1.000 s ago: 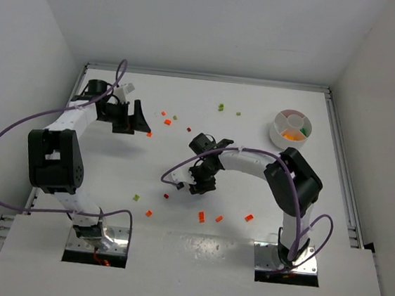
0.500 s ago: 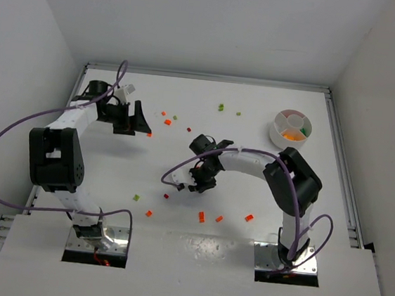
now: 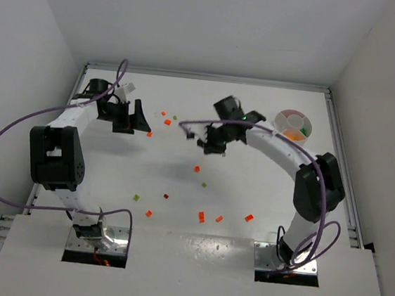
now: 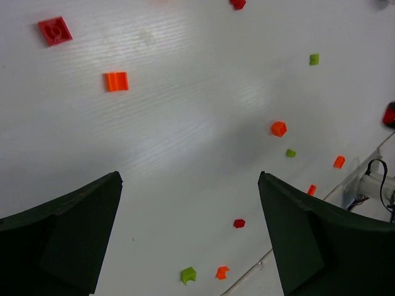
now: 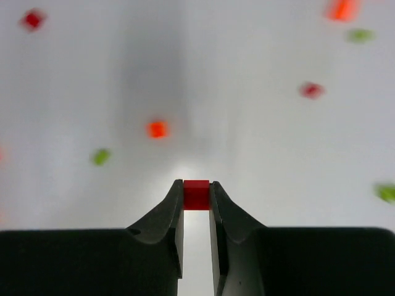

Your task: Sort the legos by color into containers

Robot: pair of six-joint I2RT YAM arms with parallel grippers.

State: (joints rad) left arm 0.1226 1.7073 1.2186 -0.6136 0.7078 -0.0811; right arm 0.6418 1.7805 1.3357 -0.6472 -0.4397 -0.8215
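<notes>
Red plastic shows between the fingertips of the right end effector (image 5: 197, 184); a single tiny red lego (image 5: 197, 195) is pinched there, the jaws drawn almost together on its two sides and lifted clear of the bench (image 3: 250, 182). From above, the right end effector (image 3: 212, 144) hangs to the left of the dish (image 3: 281, 136), apart from it; the dish itself sits at the far right of the bench, with orange and yellow pieces in its near compartments and a little green on its right side. Much farther left of the dish, the left end effector (image 3: 135, 119) stands low over the bench; its own camera shows the left end effector (image 4: 189, 185) with jaws spread wide and nothing between them. Loose legos (image 3: 201, 216) lie scattered left of the dish and nearer the arm bases than it: orange, green and one dark red; a few more, red, orange and green, lie between the two end effectors.
</notes>
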